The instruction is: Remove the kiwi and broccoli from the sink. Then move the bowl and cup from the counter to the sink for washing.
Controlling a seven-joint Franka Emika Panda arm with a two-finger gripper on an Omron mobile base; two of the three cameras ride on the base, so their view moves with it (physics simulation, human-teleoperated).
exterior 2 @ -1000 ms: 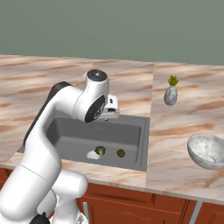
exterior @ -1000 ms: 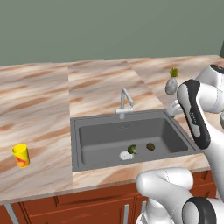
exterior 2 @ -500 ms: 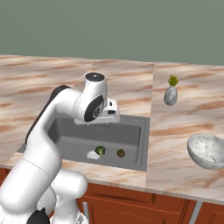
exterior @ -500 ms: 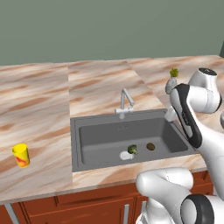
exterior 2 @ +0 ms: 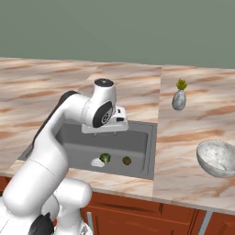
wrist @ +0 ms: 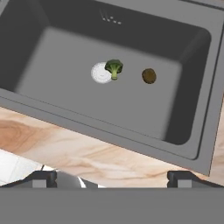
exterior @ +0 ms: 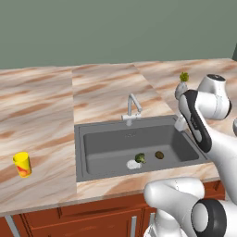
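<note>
A dark grey sink holds a broccoli floret beside its drain and a kiwi just right, the wide-open, empty pincer above.

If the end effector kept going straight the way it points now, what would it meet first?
Probably the bare floor of the sink, near the broccoli and kiwi. The open end effector looks down into the basin with nothing between; the exact landing spot is unclear.

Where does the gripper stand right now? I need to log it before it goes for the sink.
Gripper: open, holding nothing, above the sink's near rim.
</note>
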